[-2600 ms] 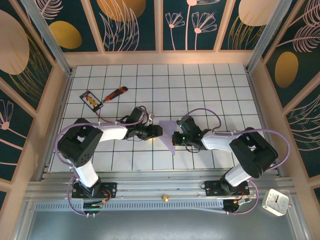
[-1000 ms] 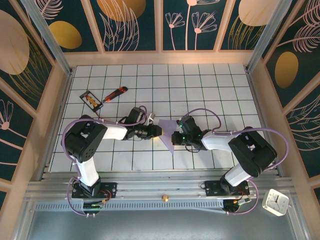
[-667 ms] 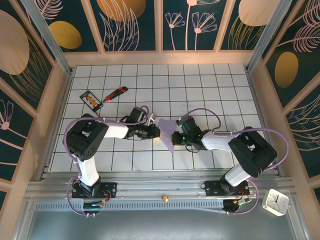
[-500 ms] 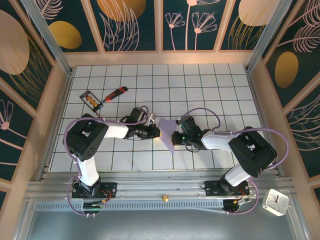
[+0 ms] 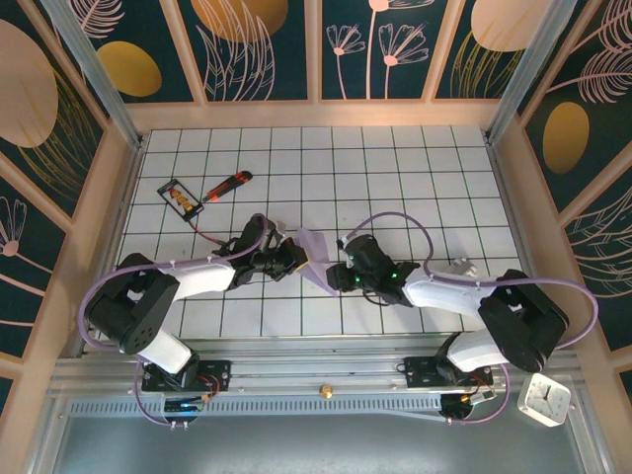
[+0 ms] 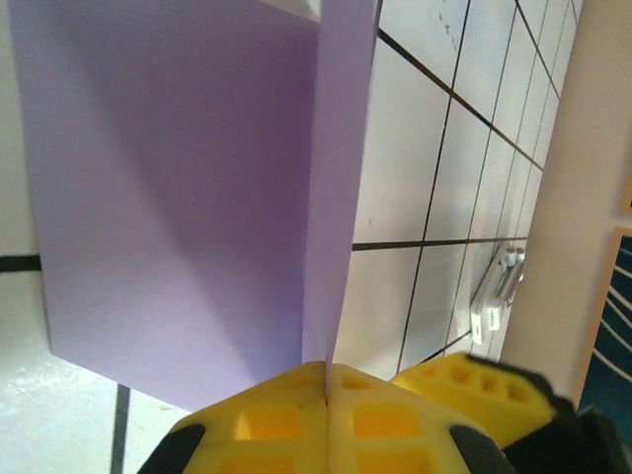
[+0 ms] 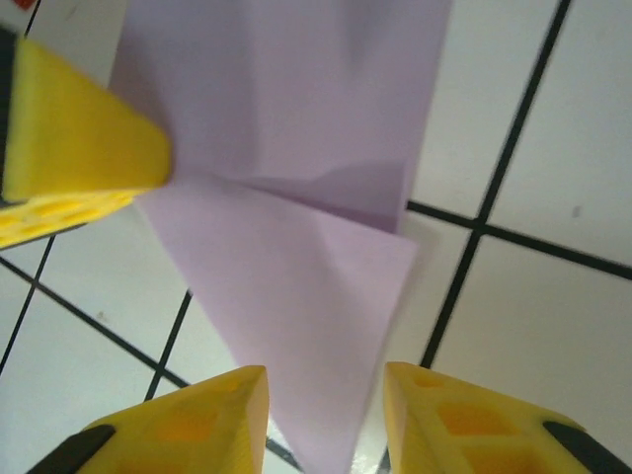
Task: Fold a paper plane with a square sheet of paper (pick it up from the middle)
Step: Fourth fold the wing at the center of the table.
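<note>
While the left gripper (image 6: 326,380) pinches the folded paper (image 6: 178,197), the right gripper (image 7: 324,383) stands parted — straddling the paper's tip.

Inspection of your rig, located from the mounting rail (image 5: 326,373). Left arm (image 5: 193,280) and right arm (image 5: 446,294) are alike.

- Black bases (image 5: 183,376) are bolted on the rail.
- Bulky black joint housings sit just beyond the rail.
- Smooth white shell links run farther out from the rail.
- A lavender-purple cable (image 5: 100,292) loops loosely alongside each arm, starting at the rail.
- Left hand (image 5: 299,259) and right hand (image 5: 333,277), farthest from the rail, have black bodies.
- Your wrist cameras show the fingers (image 6: 267,420) as yellow moulded pads with square recesses on black carriers. The right pair (image 7: 197,420) is identical.
</note>
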